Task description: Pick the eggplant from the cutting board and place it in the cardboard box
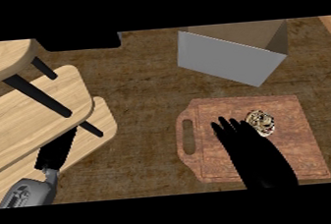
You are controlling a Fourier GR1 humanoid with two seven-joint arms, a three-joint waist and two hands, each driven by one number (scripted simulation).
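Observation:
The eggplant (262,122) shows as a small mottled beige and brown lump on the upper middle of the brown cutting board (302,147). My right hand (250,149) lies over the board with its fingers straight and open, pointing to the far left. Its edge is right beside the eggplant's left side; I cannot tell whether they touch. The cardboard box (226,60) stands open beyond the board, grey outside and tan inside. My left hand (55,152) rests open at the lower left, fingers pointing up, against the wooden furniture.
Light wooden stools or shelves (23,115) with black legs (40,96) fill the left side. A dark object (83,41) sits at the far top left. The board's handle slot (188,136) faces left. Dark brown counter (141,86) lies between the furniture and the board.

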